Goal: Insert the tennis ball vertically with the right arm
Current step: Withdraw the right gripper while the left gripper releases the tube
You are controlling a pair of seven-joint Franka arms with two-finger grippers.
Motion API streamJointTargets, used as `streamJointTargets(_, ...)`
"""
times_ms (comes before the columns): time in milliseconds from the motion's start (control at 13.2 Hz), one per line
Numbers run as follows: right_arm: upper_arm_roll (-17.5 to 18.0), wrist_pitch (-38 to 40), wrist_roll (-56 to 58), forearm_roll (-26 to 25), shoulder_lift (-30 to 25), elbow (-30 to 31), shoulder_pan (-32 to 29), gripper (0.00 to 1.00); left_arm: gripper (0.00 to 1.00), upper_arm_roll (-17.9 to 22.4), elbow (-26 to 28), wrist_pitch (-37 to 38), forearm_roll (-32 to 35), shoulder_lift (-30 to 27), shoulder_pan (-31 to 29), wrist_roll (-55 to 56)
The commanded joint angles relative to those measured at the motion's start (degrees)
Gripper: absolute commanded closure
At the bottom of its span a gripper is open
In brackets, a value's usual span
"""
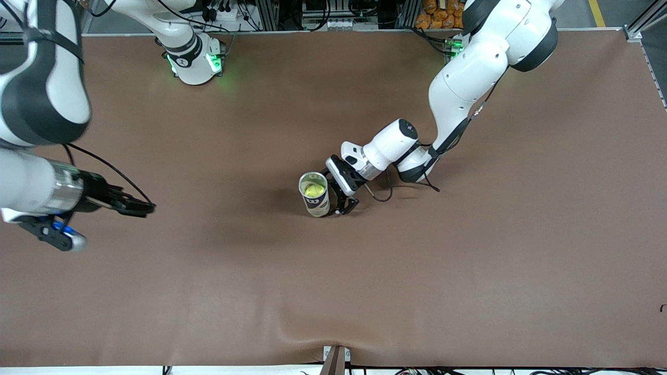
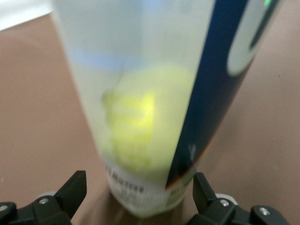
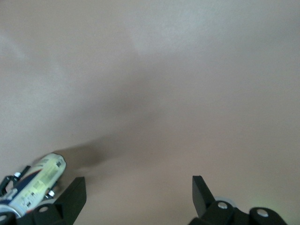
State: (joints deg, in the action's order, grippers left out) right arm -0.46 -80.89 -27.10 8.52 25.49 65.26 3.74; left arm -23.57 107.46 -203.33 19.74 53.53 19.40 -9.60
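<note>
Can: the tennis ball can [image 1: 315, 195] stands upright mid-tabletop [image 1: 469, 271], mouth up so a ball can drop straight in.
Tennis ball: I see the tennis ball [image 1: 313, 190] already seated inside.
Left claw [image 1: 344, 204]: low beside the can, fingers spread to either side of its base and not touching it, I judge to steady it.
Right claw [image 1: 140, 207]: empty, wide, hovering toward the right arm's end; I read the insertion as done.
</note>
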Motion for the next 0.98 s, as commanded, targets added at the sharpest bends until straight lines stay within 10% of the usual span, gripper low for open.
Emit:
streamJointTargets(0,4.23,4.14,3.54,-0.96,-4.46,-0.31,-4.87,0.00,0.00,-0.25,6.34,-0.04,0.65,-4.22,-1.99,0.11)
streamJointTargets(606,3.98,-1.53,18.28,-7.11,-27.57,24.18,-6.38,0.00,0.00,-0.34,9.17,16.35,0.56,-12.73,-8.32,3.62)
streamJointTargets(909,1.27,-1.28,19.98,-7.20,-29.27,26.41,-5.15,0.00,0.00,-0.86,6.89,31.90,-0.13,-18.10,-12.62,4.77)
